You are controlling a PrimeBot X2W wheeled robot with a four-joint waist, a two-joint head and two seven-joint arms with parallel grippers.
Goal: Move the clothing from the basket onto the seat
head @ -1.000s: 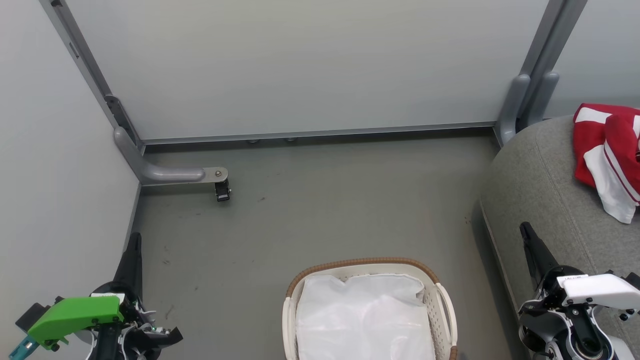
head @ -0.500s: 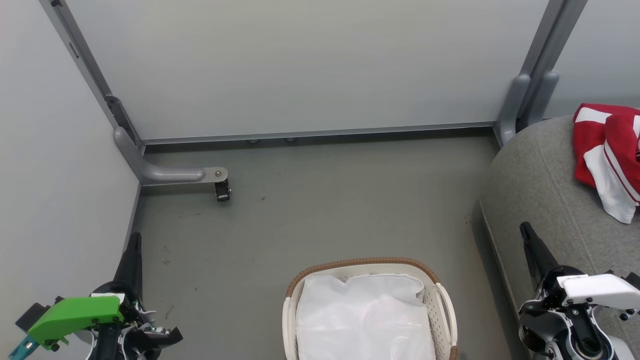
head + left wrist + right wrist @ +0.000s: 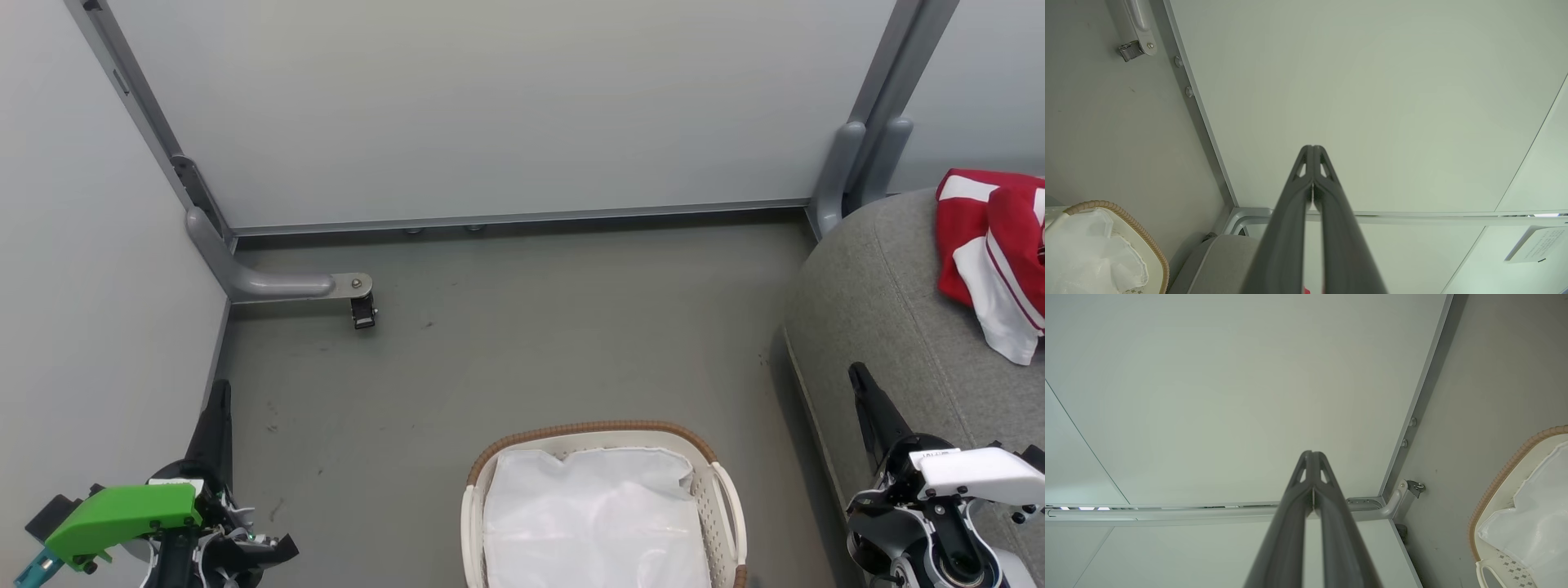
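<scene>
Both arms are sitting low on either side of the basket [image 3: 723, 482], with their fingers pointing up toward the wall panel [image 3: 506, 106]. The left gripper [image 3: 219, 394] is pressing its fingers together on nothing, and the right gripper [image 3: 857, 376], beside the seat [image 3: 882, 327], is doing likewise. The clothing [image 3: 988, 237] is lying on the seat, well apart from the basket.

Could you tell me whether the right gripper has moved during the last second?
No: the right gripper lies at the same spot against the seat as before.

Grey floor [image 3: 531, 343] — basket [image 3: 588, 428] on it, grey seat [image 3: 882, 310] — clothing [image 3: 992, 237] on top
</scene>
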